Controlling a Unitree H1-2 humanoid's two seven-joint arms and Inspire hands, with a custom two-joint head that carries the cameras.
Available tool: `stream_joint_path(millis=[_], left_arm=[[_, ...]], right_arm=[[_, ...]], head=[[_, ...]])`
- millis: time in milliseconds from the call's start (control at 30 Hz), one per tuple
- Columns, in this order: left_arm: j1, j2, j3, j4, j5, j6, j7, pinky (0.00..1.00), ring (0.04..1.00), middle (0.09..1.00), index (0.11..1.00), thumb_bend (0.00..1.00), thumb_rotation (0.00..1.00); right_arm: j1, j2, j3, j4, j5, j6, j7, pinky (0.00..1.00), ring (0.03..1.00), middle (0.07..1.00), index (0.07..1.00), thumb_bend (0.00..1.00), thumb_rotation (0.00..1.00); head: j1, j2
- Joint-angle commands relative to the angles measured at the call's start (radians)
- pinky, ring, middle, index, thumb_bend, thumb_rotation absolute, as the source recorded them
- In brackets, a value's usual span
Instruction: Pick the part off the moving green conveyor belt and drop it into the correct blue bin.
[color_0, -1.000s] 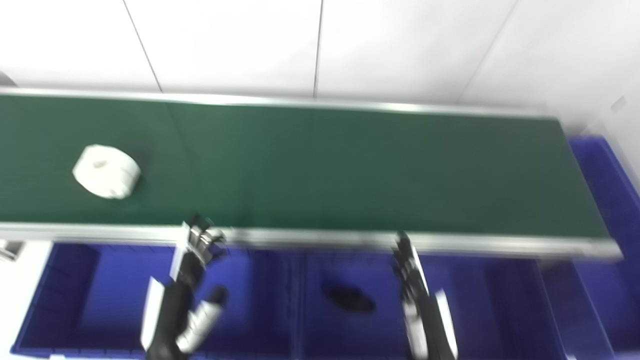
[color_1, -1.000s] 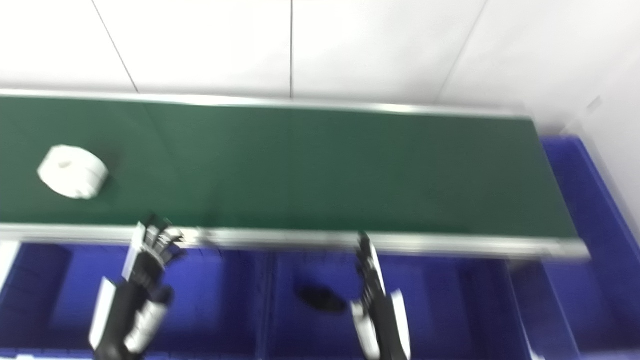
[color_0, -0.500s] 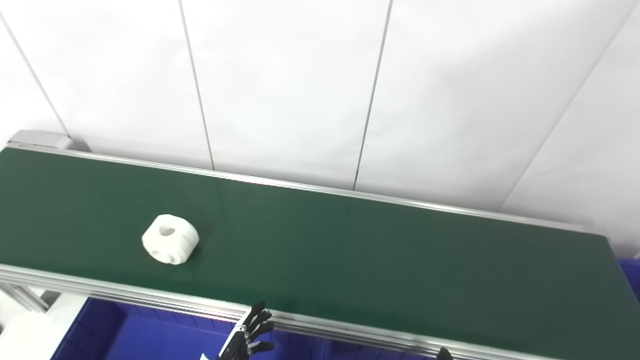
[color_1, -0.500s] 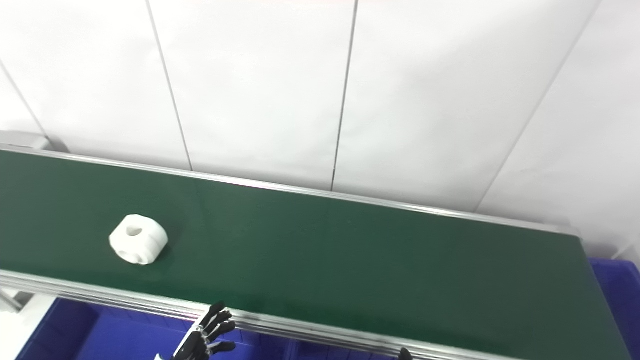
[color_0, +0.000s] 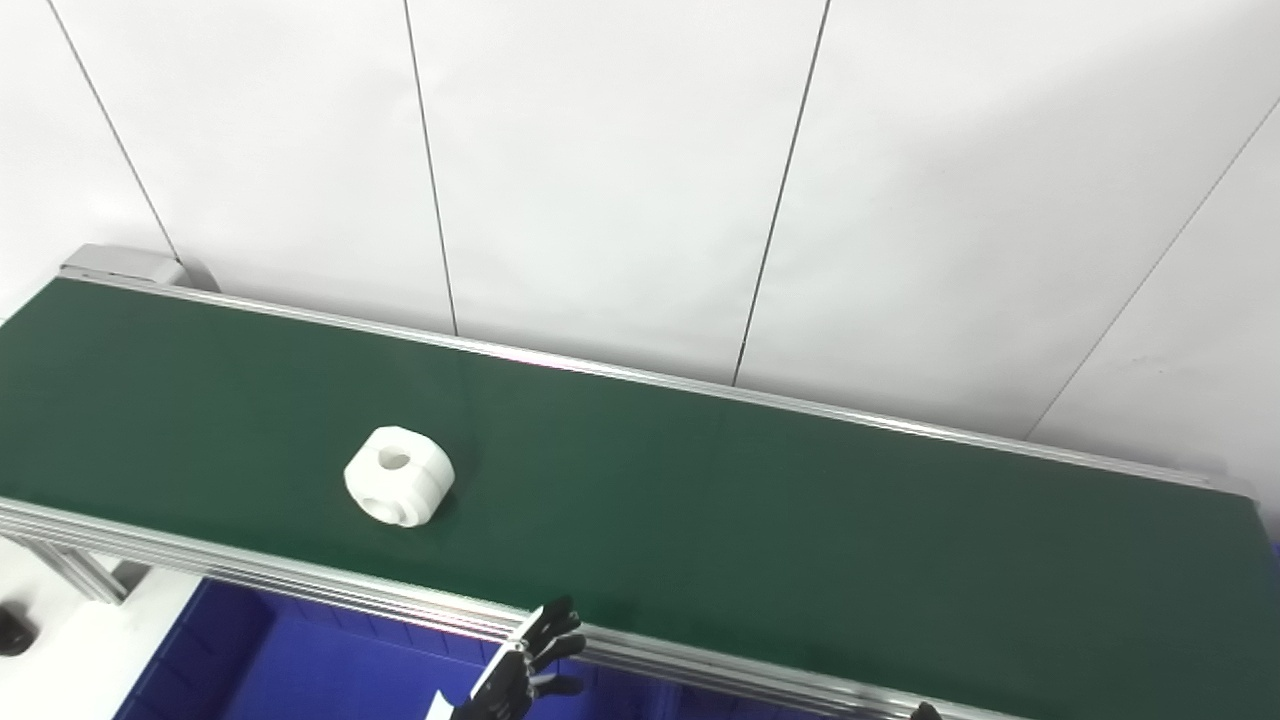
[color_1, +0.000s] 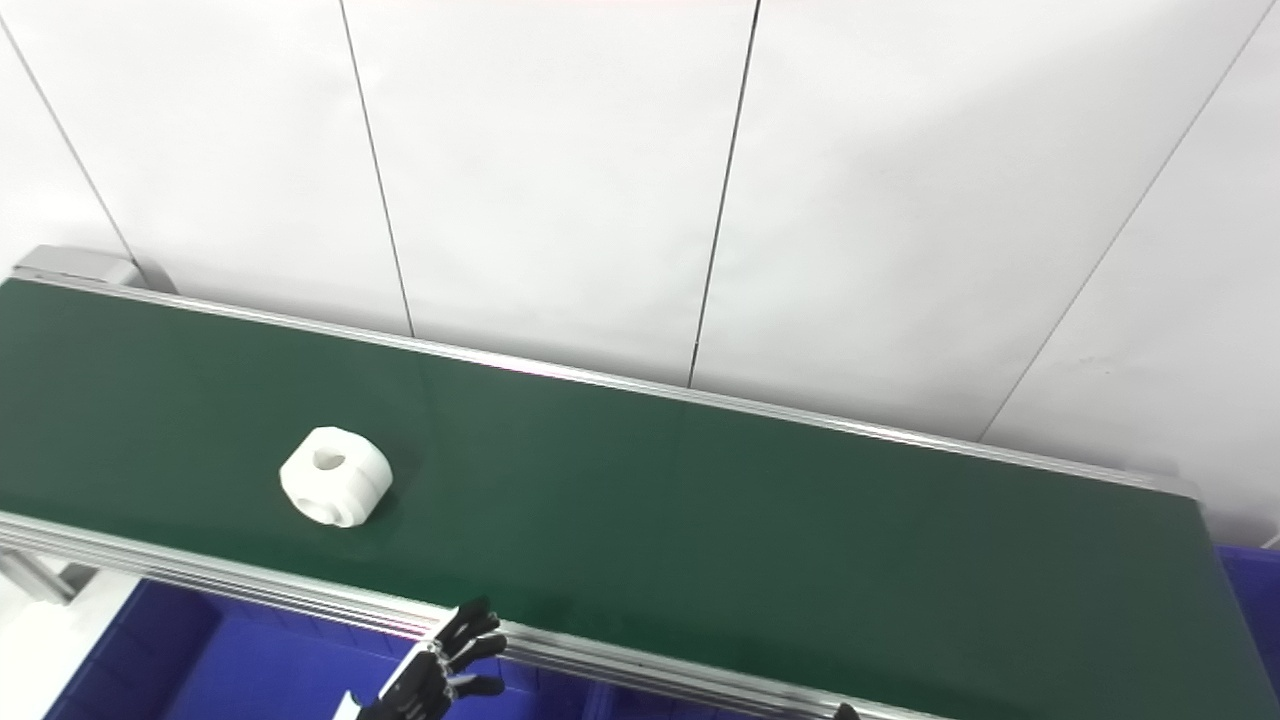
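Note:
A white round part (color_0: 398, 488) with a hole in its top lies on the green conveyor belt (color_0: 760, 520), left of the middle; it also shows in the right eye view (color_1: 335, 489). My left hand (color_0: 525, 670) is at the bottom edge, just below the belt's near rail and to the right of the part. It is open, with fingers spread, and holds nothing. Only a dark tip of my right hand (color_0: 925, 712) shows at the bottom edge, so its state is hidden. A blue bin (color_0: 230, 670) lies below the belt's near rail.
The belt's aluminium near rail (color_0: 300, 590) runs between my hands and the belt. A white panelled wall (color_0: 640, 180) stands behind the belt. Another blue bin's corner (color_1: 1250, 590) shows past the belt's right end.
The camera has tilted up, so the bins and my arms have mostly left the picture. The white part has travelled to the right along the belt.

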Motion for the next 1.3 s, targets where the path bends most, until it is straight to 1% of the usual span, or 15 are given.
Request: stream_joint_path(millis=[0, 67, 167, 233, 267, 333, 400, 533, 633, 700, 767, 867, 1033, 1100, 1267], left_arm=[[0.010, 0.023, 0.002, -0.092, 0.008, -0.039, -0.011, 0.66, 0.790, 0.841, 0.893, 0.92, 0.50], [-0.006, 0.055, 0.018, -0.160, 0.034, -0.039, -0.024, 0.65, 0.802, 0.861, 0.891, 0.96, 0.46], [-0.054, 0.106, 0.062, -0.241, 0.077, -0.026, -0.046, 0.61, 0.765, 0.820, 0.818, 0.99, 0.37], [-0.102, 0.152, 0.109, -0.283, 0.124, -0.005, -0.074, 0.63, 0.766, 0.813, 0.809, 1.00, 0.36], [-0.128, 0.175, 0.133, -0.297, 0.145, 0.010, -0.089, 0.66, 0.786, 0.819, 0.810, 1.00, 0.36], [-0.171, 0.209, 0.167, -0.313, 0.160, 0.040, -0.113, 0.70, 0.811, 0.835, 0.817, 1.00, 0.35], [-0.251, 0.259, 0.202, -0.326, 0.198, 0.090, -0.155, 0.72, 0.837, 0.865, 0.832, 1.00, 0.34], [-0.384, 0.330, 0.225, -0.309, 0.256, 0.149, -0.232, 0.70, 0.842, 0.876, 0.832, 1.00, 0.28], [-0.455, 0.370, 0.218, -0.280, 0.284, 0.166, -0.277, 0.68, 0.835, 0.864, 0.831, 1.00, 0.24], [-0.522, 0.412, 0.201, -0.232, 0.340, 0.140, -0.310, 0.68, 0.827, 0.868, 0.851, 1.00, 0.22], [-0.600, 0.453, 0.173, -0.160, 0.413, 0.088, -0.326, 0.70, 0.816, 0.865, 0.847, 1.00, 0.21], [-0.673, 0.481, 0.141, -0.080, 0.473, 0.057, -0.340, 0.75, 0.825, 0.866, 0.838, 1.00, 0.21], [-0.790, 0.485, 0.072, 0.069, 0.537, 0.033, -0.360, 0.77, 0.839, 0.871, 0.838, 1.00, 0.23], [-0.831, 0.474, 0.043, 0.120, 0.550, 0.027, -0.363, 0.79, 0.848, 0.878, 0.845, 1.00, 0.26], [-0.909, 0.432, -0.037, 0.231, 0.598, 0.047, -0.386, 0.79, 0.858, 0.886, 0.860, 1.00, 0.26]], right_arm=[[0.011, -0.001, -0.003, -0.041, -0.004, -0.046, 0.016, 1.00, 1.000, 1.000, 1.000, 0.85, 1.00], [0.014, -0.002, -0.001, -0.051, -0.003, -0.037, 0.019, 1.00, 1.000, 1.000, 1.000, 0.85, 1.00], [0.013, 0.000, 0.000, -0.064, -0.004, -0.026, 0.022, 1.00, 1.000, 1.000, 1.000, 0.87, 1.00], [0.010, 0.002, 0.000, -0.071, -0.007, -0.019, 0.025, 1.00, 1.000, 1.000, 1.000, 0.87, 1.00], [0.010, 0.004, -0.001, -0.075, -0.012, -0.014, 0.025, 1.00, 1.000, 1.000, 1.000, 0.87, 1.00], [0.007, 0.007, 0.000, -0.082, -0.020, -0.006, 0.025, 1.00, 1.000, 1.000, 1.000, 0.87, 1.00], [0.003, 0.010, 0.003, -0.087, -0.024, -0.002, 0.028, 1.00, 1.000, 1.000, 1.000, 0.86, 1.00], [-0.008, 0.016, 0.008, -0.082, -0.016, -0.006, 0.032, 1.00, 1.000, 1.000, 1.000, 0.86, 1.00], [-0.014, 0.021, 0.008, -0.077, -0.016, -0.008, 0.031, 1.00, 1.000, 1.000, 1.000, 0.86, 1.00], [-0.017, 0.024, 0.008, -0.075, -0.020, -0.008, 0.030, 1.00, 1.000, 1.000, 1.000, 0.85, 1.00], [-0.018, 0.025, 0.007, -0.074, -0.024, -0.009, 0.030, 1.00, 1.000, 1.000, 1.000, 0.85, 1.00], [-0.019, 0.028, 0.008, -0.075, -0.031, -0.008, 0.029, 1.00, 1.000, 1.000, 1.000, 0.85, 1.00], [-0.015, 0.032, 0.013, -0.080, -0.031, -0.007, 0.031, 1.00, 1.000, 1.000, 1.000, 0.85, 1.00], [-0.013, 0.032, 0.016, -0.082, -0.030, -0.008, 0.032, 1.00, 1.000, 1.000, 1.000, 0.85, 1.00], [-0.003, 0.039, 0.026, -0.097, -0.042, 0.006, 0.030, 1.00, 1.000, 1.000, 1.000, 0.86, 1.00]], head=[[0.008, 0.007], [0.014, 0.018], [0.018, 0.032], [0.019, 0.041], [0.019, 0.041], [0.017, 0.047], [0.012, 0.052], [-0.002, 0.051], [-0.006, 0.051], [-0.007, 0.052], [-0.008, 0.053], [-0.017, 0.059], [-0.039, 0.066], [-0.045, 0.069], [-0.057, 0.075]])
